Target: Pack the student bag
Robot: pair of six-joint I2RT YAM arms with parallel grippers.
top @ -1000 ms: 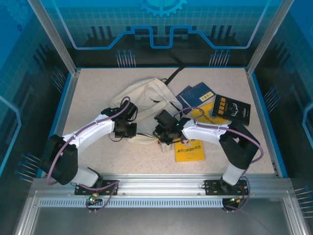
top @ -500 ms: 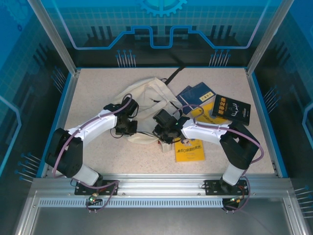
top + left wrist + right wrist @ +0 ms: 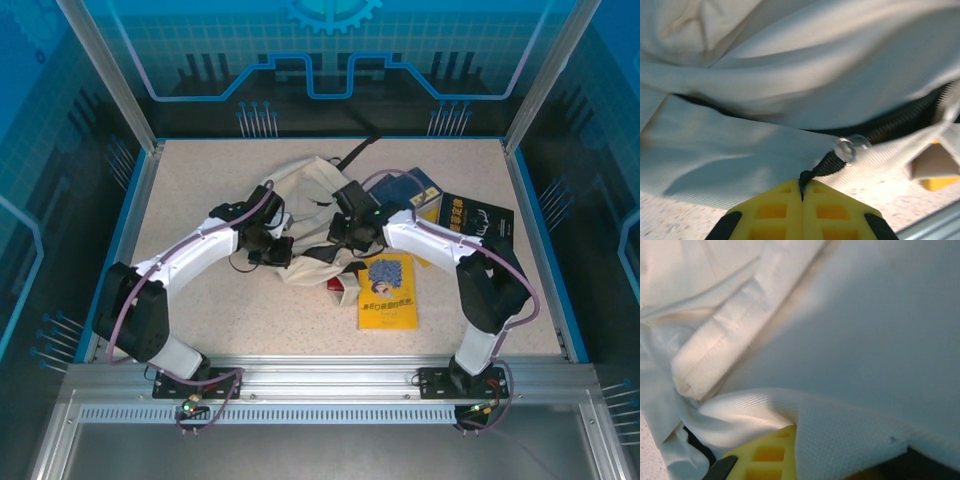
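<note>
**Both grippers on the bag**

The student bag (image 3: 300, 195) lies crumpled mid-table, between my two arms. Left gripper (image 3: 801, 192): jaws pinched tight on the black zip cord (image 3: 825, 164), with a clear bead (image 3: 846, 149) just beyond. Right gripper (image 3: 785, 450): closed on a fold of the bag's cream cloth. A yellow book (image 3: 388, 292) lies just beside the bag, near right.

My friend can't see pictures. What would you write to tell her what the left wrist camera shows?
The left gripper, its yellow fingers pressed together, pinches a black zipper pull cord with a clear bead on a soft cream fabric backpack. A speckled table shows below.
</note>
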